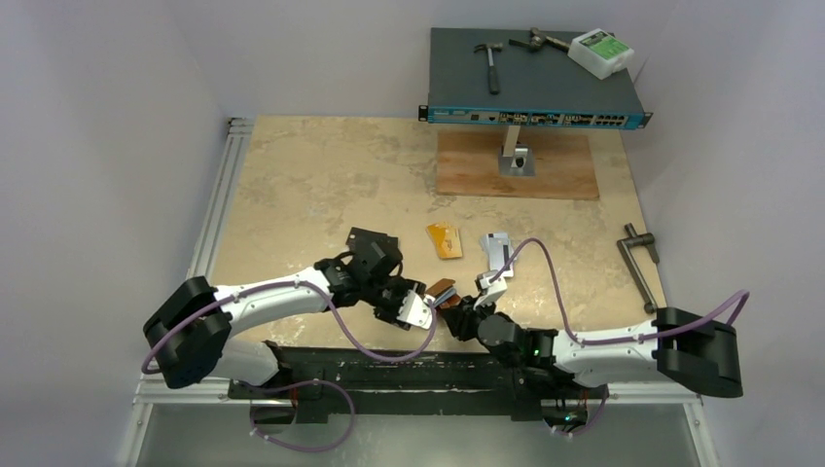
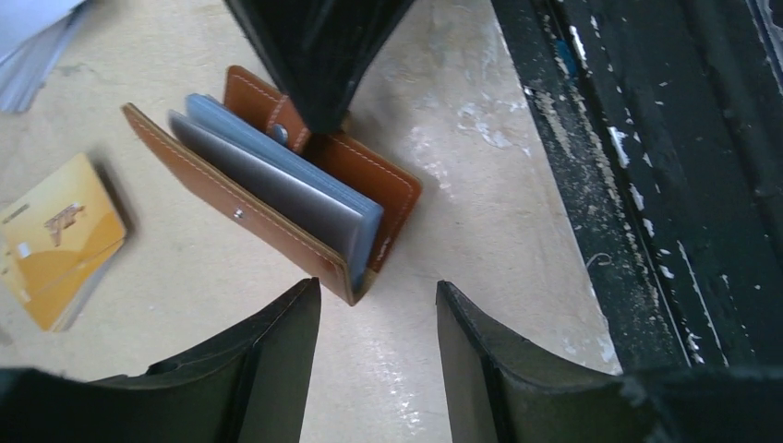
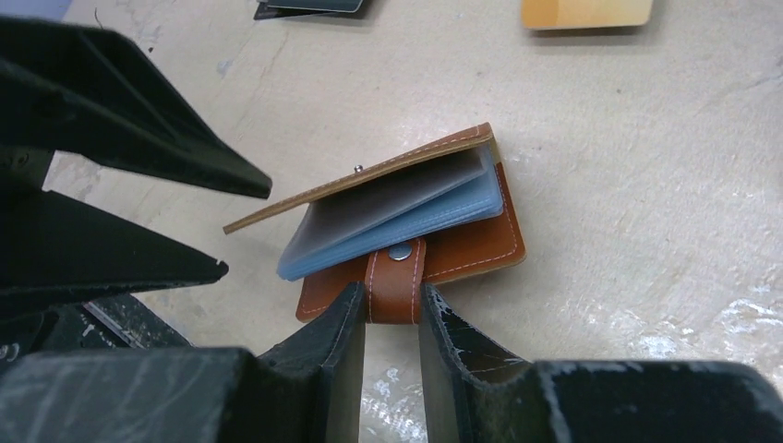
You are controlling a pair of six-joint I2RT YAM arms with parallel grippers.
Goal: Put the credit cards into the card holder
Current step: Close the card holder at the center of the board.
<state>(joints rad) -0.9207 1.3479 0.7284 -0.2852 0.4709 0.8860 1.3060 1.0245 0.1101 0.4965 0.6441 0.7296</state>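
At near centre of the desk (image 1: 321,185), your right pincer (image 3: 390,300) pinches the holder (image 3: 471,249) by its tab (image 3: 397,277); the left pincer (image 2: 379,295) hangs spread, empty. Expect soft, floppy leather: grip the cover (image 3: 369,180). The gold card (image 1: 444,239) beyond looks stiff, slick: take its edges.

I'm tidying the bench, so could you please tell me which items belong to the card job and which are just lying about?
Job: card holder, gold cards, black cards, silvery cards.
Lying about: network switch, hammers, white box, wooden board, metal crank.
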